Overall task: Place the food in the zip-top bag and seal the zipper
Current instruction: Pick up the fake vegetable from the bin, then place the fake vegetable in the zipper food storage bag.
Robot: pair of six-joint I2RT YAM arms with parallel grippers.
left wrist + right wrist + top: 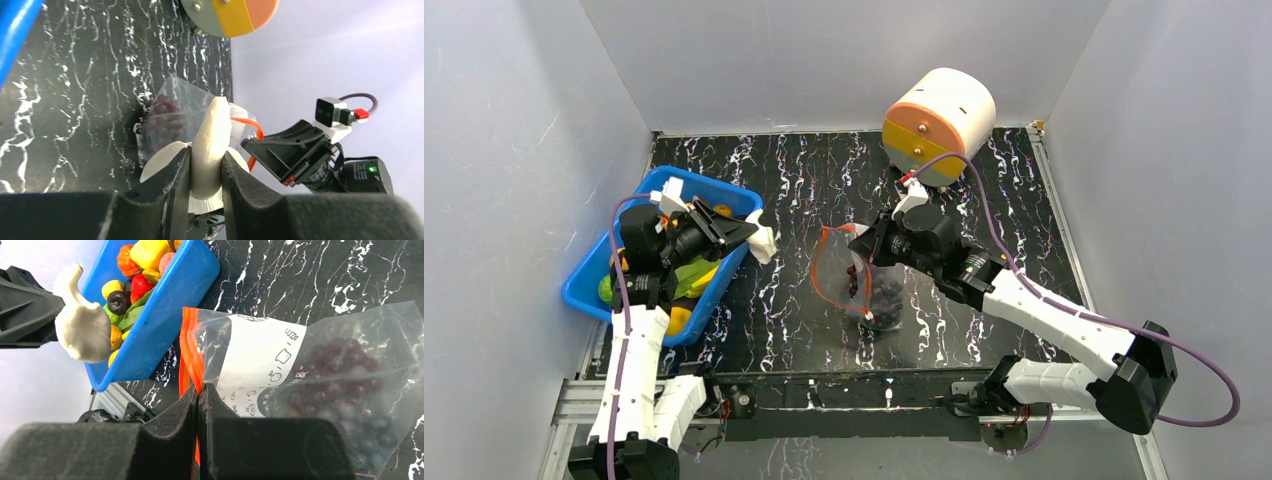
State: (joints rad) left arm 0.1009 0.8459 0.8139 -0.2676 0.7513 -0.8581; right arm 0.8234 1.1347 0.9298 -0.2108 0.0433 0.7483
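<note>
Clear crinkly plastic makes up the zip-top bag (864,285), with a white label patch printed with little icons and an orange-red zipper (190,340) running round its mouth. It sits about mid-way across the black marbled table (784,320). The mouth is turned toward the left arm's side and stands open in a loop. Purple grapes (340,375) are already down in the bottom, dark and a bit hazy through the film. The right gripper (199,390) is clenched tight on the mouth edge, right where the orange strip meets the label, holding that lip up off the table.

The left gripper (206,160) is grasping a white food piece (212,145), bulb-shaped with a curved stem, kinda garlic-looking. It hangs in the air just past the rim of the blue bin (584,285), between the bin and the bag's mouth, touching neither. The other food (142,252) is piled in the bin: orange, yellow, red and green bits.

Room-wise, there's a bare strip of table between bin and bag, and more bare table in front of the bag toward the arm bases. Behind the bag, a cream drum (939,120) with an orange and yellow face lies by the back wall, apart from the bag. Grey walls close in on the left, back and right, and the bin sits close to the left one.
</note>
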